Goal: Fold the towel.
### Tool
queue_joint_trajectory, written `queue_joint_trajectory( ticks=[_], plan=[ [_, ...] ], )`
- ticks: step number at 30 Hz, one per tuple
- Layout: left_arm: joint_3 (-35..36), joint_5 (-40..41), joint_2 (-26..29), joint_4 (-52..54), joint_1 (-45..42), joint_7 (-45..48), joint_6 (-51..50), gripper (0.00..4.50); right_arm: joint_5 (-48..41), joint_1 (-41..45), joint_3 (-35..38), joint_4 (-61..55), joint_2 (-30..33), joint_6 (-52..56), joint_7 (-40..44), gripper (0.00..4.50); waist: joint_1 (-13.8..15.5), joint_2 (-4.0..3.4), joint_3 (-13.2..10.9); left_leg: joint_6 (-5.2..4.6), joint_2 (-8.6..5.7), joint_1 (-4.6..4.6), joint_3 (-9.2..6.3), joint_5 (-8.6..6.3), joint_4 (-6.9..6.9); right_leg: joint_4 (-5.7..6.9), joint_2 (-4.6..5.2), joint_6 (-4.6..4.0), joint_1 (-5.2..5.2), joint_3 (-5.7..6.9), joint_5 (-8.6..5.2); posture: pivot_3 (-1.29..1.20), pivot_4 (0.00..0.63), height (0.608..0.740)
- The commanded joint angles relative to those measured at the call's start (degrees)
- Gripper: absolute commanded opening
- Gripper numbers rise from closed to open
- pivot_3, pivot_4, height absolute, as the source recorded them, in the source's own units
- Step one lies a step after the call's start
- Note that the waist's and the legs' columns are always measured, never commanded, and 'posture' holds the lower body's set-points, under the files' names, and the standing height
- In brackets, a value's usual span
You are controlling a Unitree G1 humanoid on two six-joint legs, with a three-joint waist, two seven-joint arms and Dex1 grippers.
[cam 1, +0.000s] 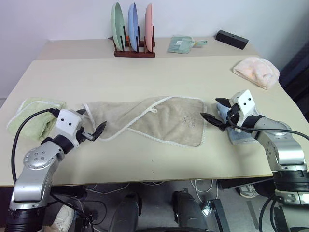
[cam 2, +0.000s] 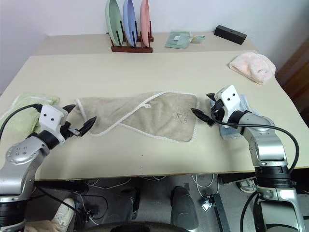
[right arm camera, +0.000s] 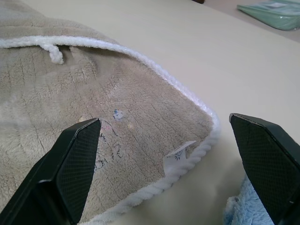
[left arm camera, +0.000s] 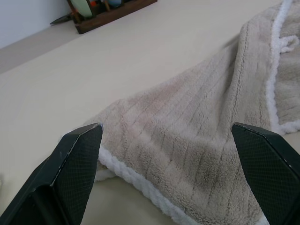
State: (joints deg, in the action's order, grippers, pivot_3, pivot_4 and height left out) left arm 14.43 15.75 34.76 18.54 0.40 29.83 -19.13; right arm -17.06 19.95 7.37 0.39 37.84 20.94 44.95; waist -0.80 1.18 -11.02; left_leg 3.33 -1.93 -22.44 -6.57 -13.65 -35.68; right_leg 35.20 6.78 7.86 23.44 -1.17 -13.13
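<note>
My left claw (cam 1: 92, 131) hovers wide open at the left end of the beige towel (cam 1: 159, 118), which lies stretched along the counter (cam 1: 145, 72) near its front edge, one corner already flopped over. My right claw (cam 1: 216, 115) gapes wide at the towel's right end, probably so both can pinch.

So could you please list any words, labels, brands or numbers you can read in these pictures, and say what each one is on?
No text can be read in any view.
Towel: a faint embroidered mark, too faint to read as letters.
Towel corner: a small white tag with a tiny bluish print, too small to read.
Folded green cloth at the back of the table: a pale label, too small to read.
</note>
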Motion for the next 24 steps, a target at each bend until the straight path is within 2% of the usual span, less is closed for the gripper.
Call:
queue_joint_trajectory(
  ticks=[1,11,15,17,20,24],
  plan=[
    [1.4,0.0,0.0,1.8,0.6,-0.1,1.3,4.47,-0.1,1.1,1.0,-0.8,1.2,-0.7,0.2,4.50,0.0,0.00,0.0,0.00,0.00,0.00,0.00,0.00,0.00,0.00,0.00,0.00,0.00,0.00,0.00,0.00,0.150,0.740],
    [1.3,0.0,0.1,4.1,2.4,0.3,1.0,4.47,0.7,2.5,-0.7,-0.1,-0.3,-0.8,0.0,4.50,0.0,0.00,0.0,0.00,0.00,0.00,0.00,0.00,0.00,0.00,0.00,0.00,0.00,0.00,0.00,0.00,0.150,0.740],
    [0.4,5.7,0.0,8.7,2.9,4.5,-1.5,4.47,0.9,2.7,-1.7,-0.8,-1.6,-0.7,-0.9,4.50,0.0,0.00,0.0,0.00,0.00,0.00,0.00,0.00,-0.01,0.00,0.00,-0.01,0.00,-0.01,0.00,0.00,0.150,0.740],
    [-2.3,7.3,1.4,11.6,4.0,7.5,-3.7,4.47,1.1,2.6,-2.4,-1.5,-2.5,-0.7,-1.6,4.50,0.0,0.00,0.0,0.00,0.00,-0.01,0.00,0.00,-0.01,0.00,0.00,-0.01,0.00,0.00,0.00,0.00,0.150,0.740],
    [-4.7,5.3,4.8,12.5,6.0,10.5,-3.8,4.47,1.3,1.9,-3.3,-3.2,-3.8,-0.2,-2.7,4.50,-0.2,-0.02,0.0,0.00,0.01,0.00,0.01,0.00,0.01,0.01,0.00,-0.04,0.00,-0.01,-0.02,0.00,0.150,0.740],
    [-6.7,-1.5,7.6,9.9,4.9,8.2,-2.5,4.47,0.8,-1.0,-3.4,-5.4,-4.7,0.1,-3.8,4.50,0.0,-0.04,0.0,0.00,0.01,0.01,0.01,0.00,0.01,0.02,-0.01,-0.17,0.01,-0.01,-0.09,0.00,0.150,0.740]
  ],
)
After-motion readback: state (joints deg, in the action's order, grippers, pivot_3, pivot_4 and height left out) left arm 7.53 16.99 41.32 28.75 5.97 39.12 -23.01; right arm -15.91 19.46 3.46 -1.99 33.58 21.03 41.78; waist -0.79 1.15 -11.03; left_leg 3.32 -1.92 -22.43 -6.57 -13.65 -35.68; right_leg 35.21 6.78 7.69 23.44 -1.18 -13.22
